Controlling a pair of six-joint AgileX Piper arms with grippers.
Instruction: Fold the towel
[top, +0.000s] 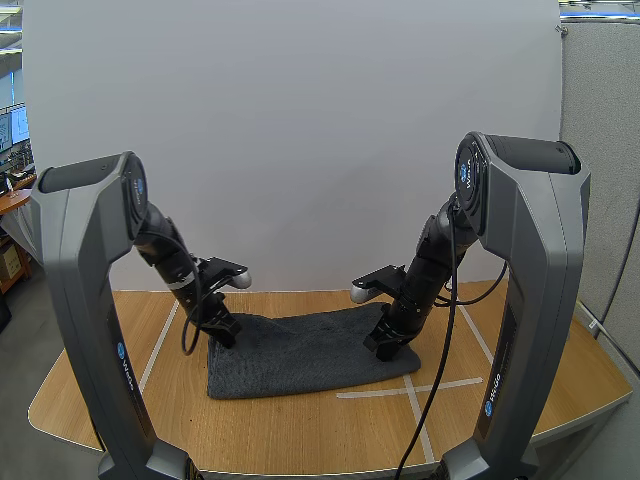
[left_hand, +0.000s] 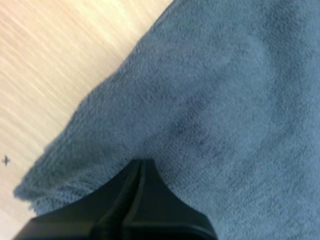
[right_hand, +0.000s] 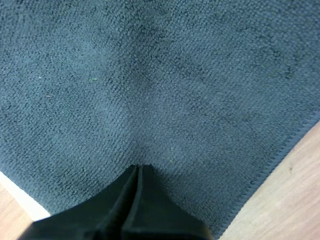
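Grey towel (top: 300, 355) lies flat on the desk (top: 300, 435) between your arms, long side running across. Left gripper (top: 225, 335) is down on its far-left corner, right gripper (top: 385, 345) on the right end, toward the near corner. On both, the fingers are pressed together and cloth puckers into the tips, so I read both as pinching towel. One fold is laid over already. By my read the grasp is done, and the lift, carry-over and release are left.

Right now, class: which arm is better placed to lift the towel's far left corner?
Left. The left gripper is closed on the towel at that corner; the right gripper pinches the opposite end.
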